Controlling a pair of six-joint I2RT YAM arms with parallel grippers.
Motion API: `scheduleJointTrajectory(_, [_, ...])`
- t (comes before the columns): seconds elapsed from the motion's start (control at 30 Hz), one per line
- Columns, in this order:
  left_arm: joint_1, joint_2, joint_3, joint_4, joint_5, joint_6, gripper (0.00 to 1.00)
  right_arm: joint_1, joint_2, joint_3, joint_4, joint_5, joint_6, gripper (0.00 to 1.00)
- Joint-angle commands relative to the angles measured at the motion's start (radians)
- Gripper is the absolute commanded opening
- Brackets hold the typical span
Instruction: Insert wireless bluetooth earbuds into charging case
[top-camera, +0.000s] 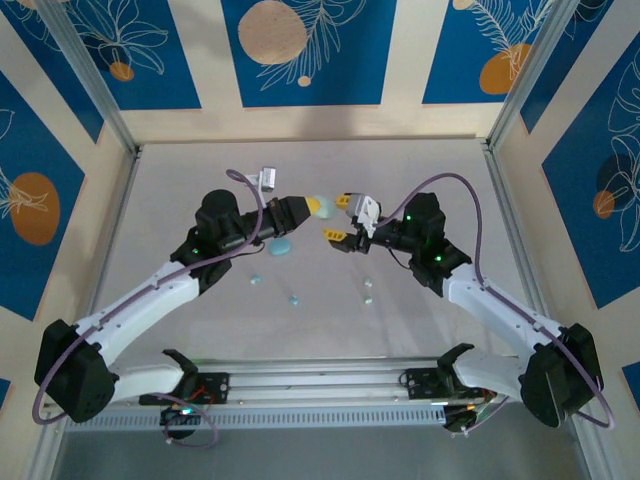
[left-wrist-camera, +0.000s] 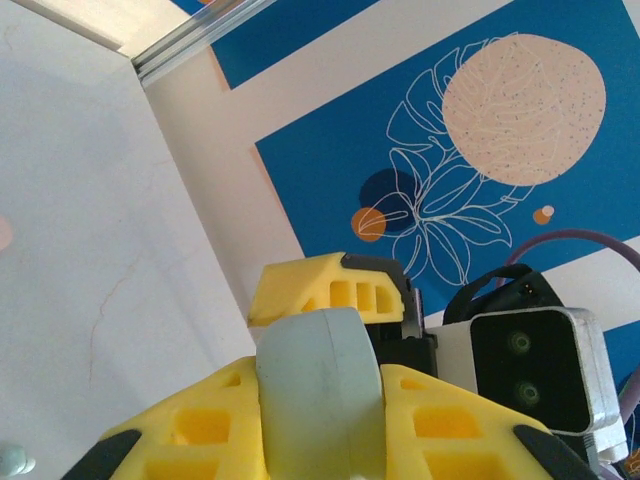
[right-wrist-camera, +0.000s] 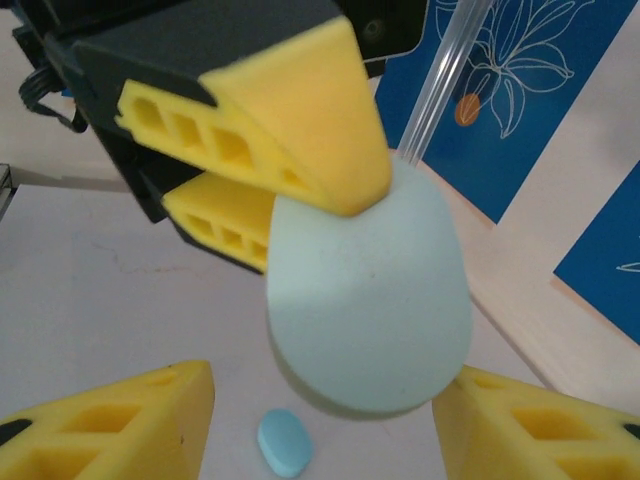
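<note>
Left gripper (left-wrist-camera: 320, 385) clamped on pale mint case (right-wrist-camera: 370, 310), held above table (top-camera: 180, 180). Right gripper (top-camera: 338, 218) part open, jaws flanking case's free end, contact unclear. Blue case (top-camera: 281, 246) lies on table below. Earbuds (top-camera: 294, 299) loose on table, nearer arm bases.

My table (top-camera: 170, 180) is a pale, faintly veined slab. Around it stand my walls (top-camera: 150, 50), cream with blue panels of white leaf drawings and peach and orange discs, framed by metal posts (top-camera: 95, 85). Light is even.
</note>
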Motion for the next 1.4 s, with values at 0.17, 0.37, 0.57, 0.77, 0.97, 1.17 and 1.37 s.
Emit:
scheduleJointTrajectory(0.17, [0.0, 0.005, 0.007, 0.02, 0.025, -0.004, 0.1, -0.006, 0.03, 0.064, 0.071, -0.042, 0.037, 0.54])
scheduleJointTrajectory(0.37, [0.0, 0.0, 0.009, 0.016, 0.023, -0.001, 0.1, -0.014, 0.031, 0.066, 0.046, -0.047, 0.036, 0.45])
scheduleJointTrajectory(0.57, [0.0, -0.008, 0.01, 0.006, 0.016, 0.019, 0.12, -0.032, 0.016, 0.062, 0.016, -0.06, 0.051, 0.36])
scheduleJointTrajectory(0.77, [0.0, -0.069, -0.009, -0.034, -0.017, 0.246, 0.47, -0.066, 0.011, 0.109, -0.088, -0.196, 0.129, 0.31])
scheduleJointTrajectory(0.97, [0.0, -0.204, -0.126, -0.033, -0.027, 0.779, 0.6, -0.112, 0.053, 0.185, -0.227, -0.432, 0.208, 0.31])
scheduleJointTrajectory(1.17, [0.002, -0.226, -0.125, -0.131, 0.047, 1.103, 0.65, -0.111, 0.078, 0.229, -0.259, -0.553, 0.229, 0.31])
scheduleJointTrajectory(1.37, [0.0, -0.163, -0.118, 0.041, 0.177, 1.016, 0.63, -0.095, 0.09, 0.254, -0.295, -0.564, 0.202, 0.32])
